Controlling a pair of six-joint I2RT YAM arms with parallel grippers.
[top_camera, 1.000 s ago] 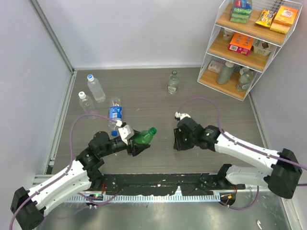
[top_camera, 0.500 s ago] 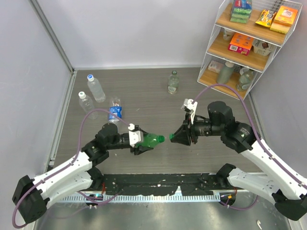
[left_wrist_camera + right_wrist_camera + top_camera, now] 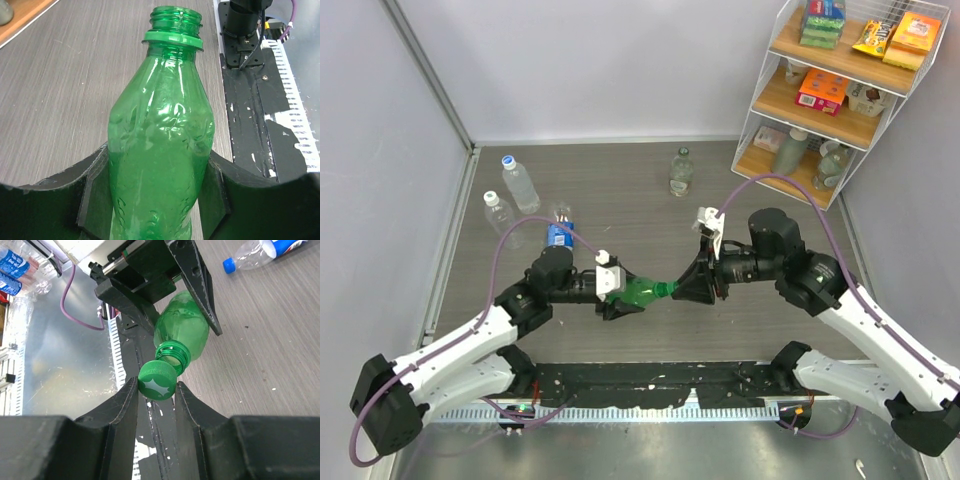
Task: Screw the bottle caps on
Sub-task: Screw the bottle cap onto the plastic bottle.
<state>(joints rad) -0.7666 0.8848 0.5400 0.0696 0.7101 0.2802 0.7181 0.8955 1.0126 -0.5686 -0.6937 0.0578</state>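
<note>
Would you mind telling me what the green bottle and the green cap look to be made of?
The green bottle looks like thin translucent plastic, glossy: light passes through it and highlights glint. The green cap seems a denser, opaque plastic with a soft sheen on top.

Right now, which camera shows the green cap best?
Right wrist: the green cap sits large between the jaws, at the open neck of the green bottle. Top external leaves it too small to make out; left wrist shows only the uncapped bottle.
</note>
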